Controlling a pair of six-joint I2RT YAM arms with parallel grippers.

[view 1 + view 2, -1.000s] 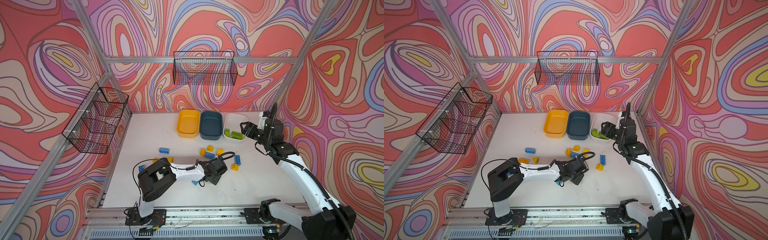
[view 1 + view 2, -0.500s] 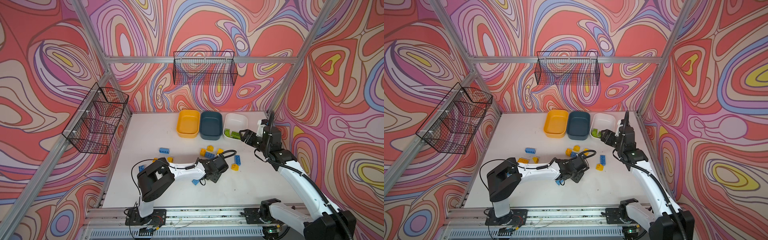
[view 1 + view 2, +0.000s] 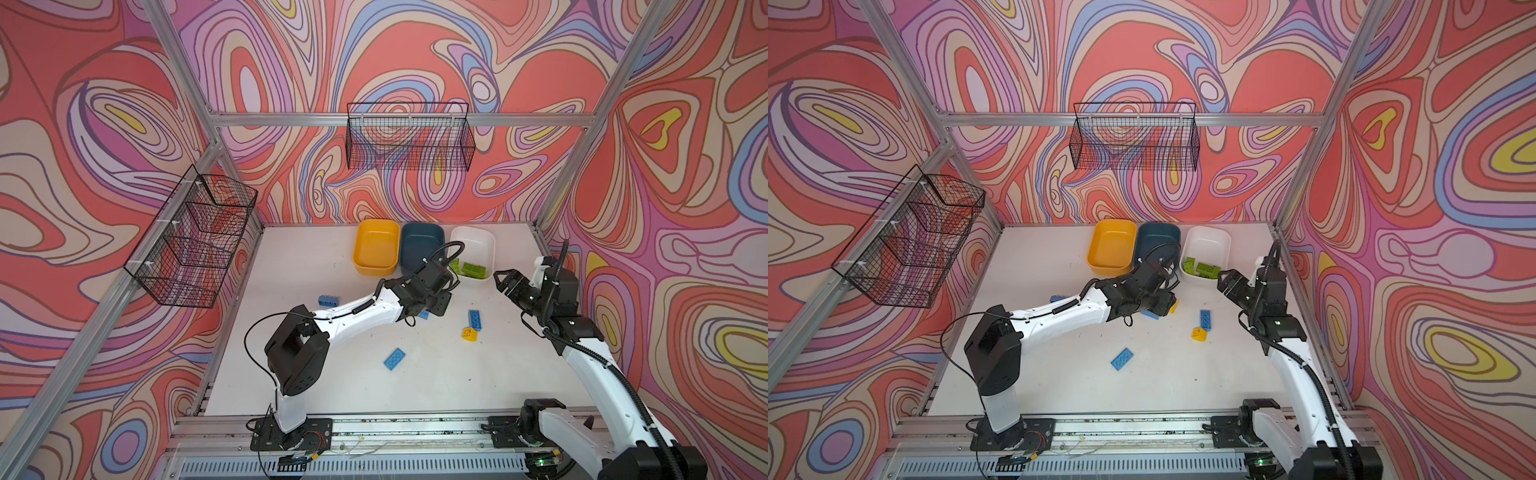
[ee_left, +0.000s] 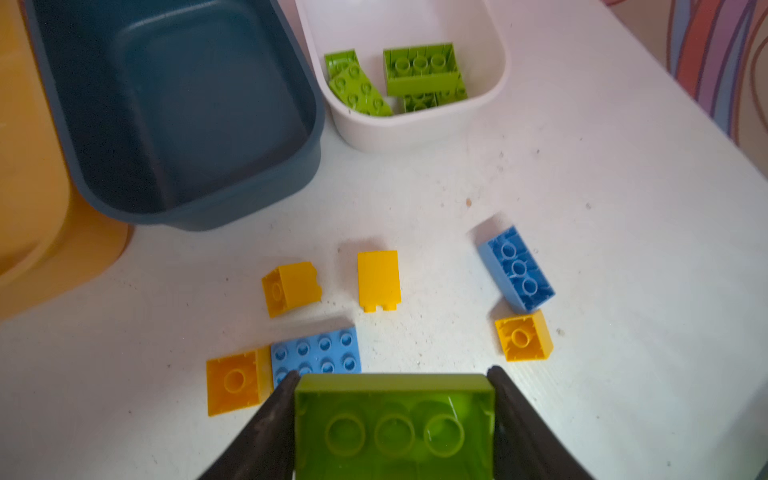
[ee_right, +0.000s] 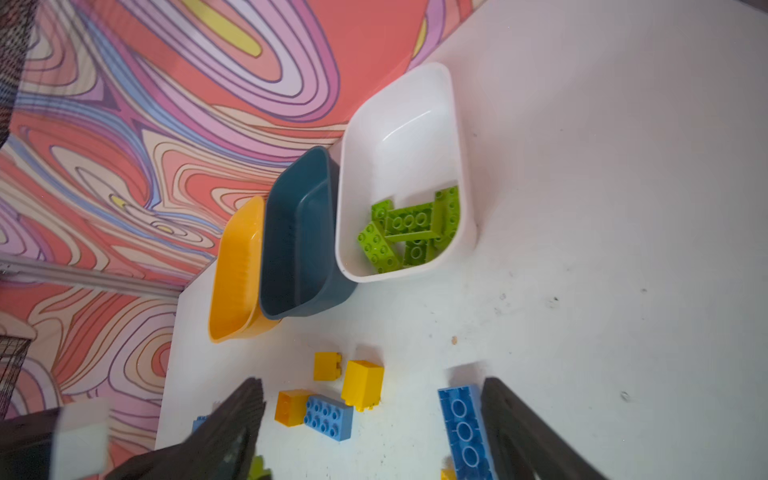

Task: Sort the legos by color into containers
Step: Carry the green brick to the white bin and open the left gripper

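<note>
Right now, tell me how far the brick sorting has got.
Done: several green bricks lie in the white tub. In hand: the left claw is shut on another green brick; the right claw is open and empty. Left: the blue bricks and yellow bricks lie on the table; the teal tub and yellow tub are empty.

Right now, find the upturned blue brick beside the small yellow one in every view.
In a top view: blue brick, right of centre.
In a top view: same place.
Left wrist: blue brick beside the small yellow brick.
Right wrist: blue brick, partly cut off.
Shared landmark: white tub holding green bricks.
</note>
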